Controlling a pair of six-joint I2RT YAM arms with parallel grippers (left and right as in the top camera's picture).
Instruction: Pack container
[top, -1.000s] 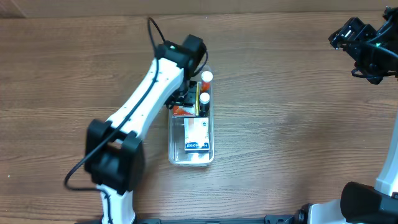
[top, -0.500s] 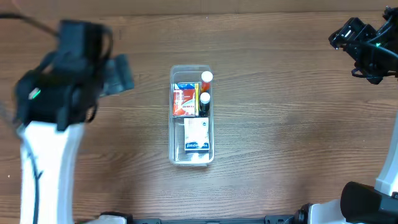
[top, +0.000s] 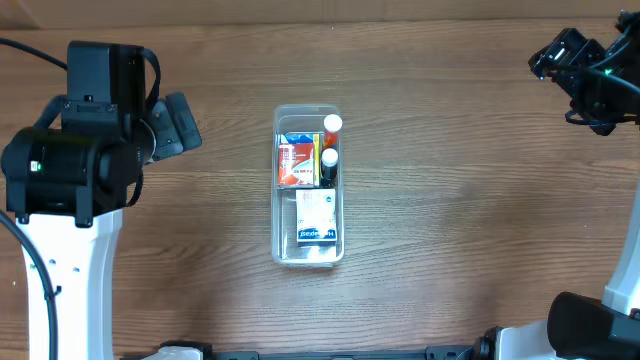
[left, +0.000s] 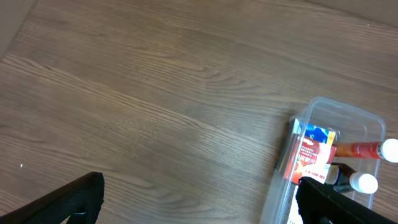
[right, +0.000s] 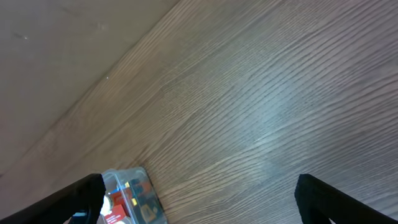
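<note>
The clear container (top: 277, 215) lies lengthwise at the table's middle. Inside it are a red box (top: 295, 163), a white box with a blue label (top: 317, 215) and two white-capped tubes (top: 331, 125). My left gripper (top: 178, 122) hangs well to the left of it, open and empty. In the left wrist view the container (left: 339, 107) shows at the right, behind one finger (left: 336, 202), and the gripper (left: 199, 205) spans bare wood. My right gripper (top: 560, 55) is at the far right corner, open and empty. Its wrist view catches the container (right: 127, 172) at the lower left.
The wooden table (top: 470, 200) surrounds the container on all sides. The left arm's white link (top: 70, 260) stands at the left edge, and the right arm's base (top: 600, 320) sits at the lower right.
My left arm has pulled back from over the container to the far left, and its gripper has opened. The red box now lies uncovered in the container. The right arm has not moved.
</note>
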